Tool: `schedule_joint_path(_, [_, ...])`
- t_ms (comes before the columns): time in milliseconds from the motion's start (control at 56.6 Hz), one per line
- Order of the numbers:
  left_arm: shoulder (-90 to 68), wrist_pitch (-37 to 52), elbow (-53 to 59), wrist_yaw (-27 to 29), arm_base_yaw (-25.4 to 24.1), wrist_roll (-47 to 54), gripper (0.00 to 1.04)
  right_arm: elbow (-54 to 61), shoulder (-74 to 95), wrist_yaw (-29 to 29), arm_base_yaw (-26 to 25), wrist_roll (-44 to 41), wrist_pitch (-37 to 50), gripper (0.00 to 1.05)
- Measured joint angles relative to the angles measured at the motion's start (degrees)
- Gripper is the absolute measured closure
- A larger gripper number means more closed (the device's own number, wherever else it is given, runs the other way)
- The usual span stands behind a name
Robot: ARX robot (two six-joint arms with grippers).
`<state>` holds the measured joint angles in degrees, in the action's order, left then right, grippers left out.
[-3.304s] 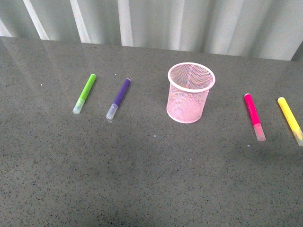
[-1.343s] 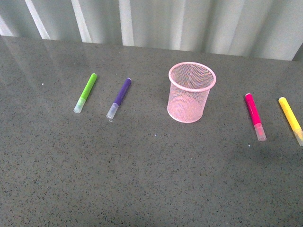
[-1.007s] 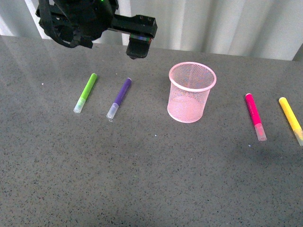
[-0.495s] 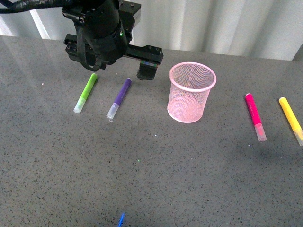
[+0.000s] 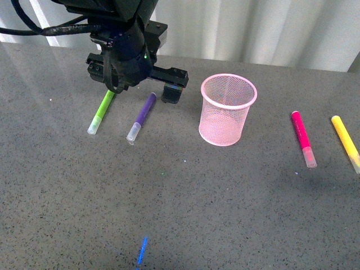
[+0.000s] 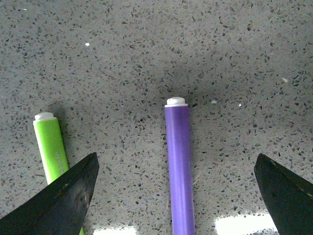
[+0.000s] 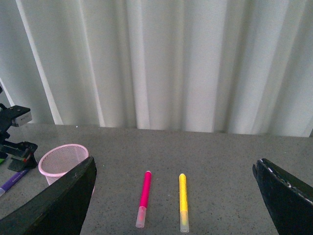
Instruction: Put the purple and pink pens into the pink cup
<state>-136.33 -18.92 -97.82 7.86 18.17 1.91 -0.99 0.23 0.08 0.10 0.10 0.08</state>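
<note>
- Green pen (image 5: 101, 111) lies flat at the far left and is no part of the task.
- Left gripper (image 6: 174, 159) hangs over the purple pen's far end. Its jaws are spread wide to either side of the pen and hold nothing.
- Purple pen (image 5: 142, 115) lies flat on the table (image 5: 180, 214) between the green pen and the cup, apart from both. Its long axis runs near-left to far-right, with the whitish cap toward the robot.
- Cup (image 5: 228, 109) stands upright mid-table and is empty. No step looks done, so both pens are left to go in.
- Pink pen (image 5: 302, 138) lies flat, well right of the cup. Its axis runs nearly front to back, cap toward the robot.
- Yellow pen (image 5: 346, 142) lies near it, further right.
- Right gripper (image 7: 174, 166) is wide open and empty, well back from the pens.
</note>
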Motion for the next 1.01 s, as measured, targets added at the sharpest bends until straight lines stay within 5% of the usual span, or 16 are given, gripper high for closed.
schedule_joint_path(601, [-6.7, -1.4, -6.7, -0.2, 0.0, -0.1, 0.08, 0.0, 0.0, 0.0, 0.0, 0.0, 0.0, 0.07])
schedule_joint_path(1007, [-7.3, -1.1, -7.2, 1.0, 0.0, -0.1, 0.64, 0.0, 0.0, 0.0, 0.0, 0.0, 0.0, 0.07])
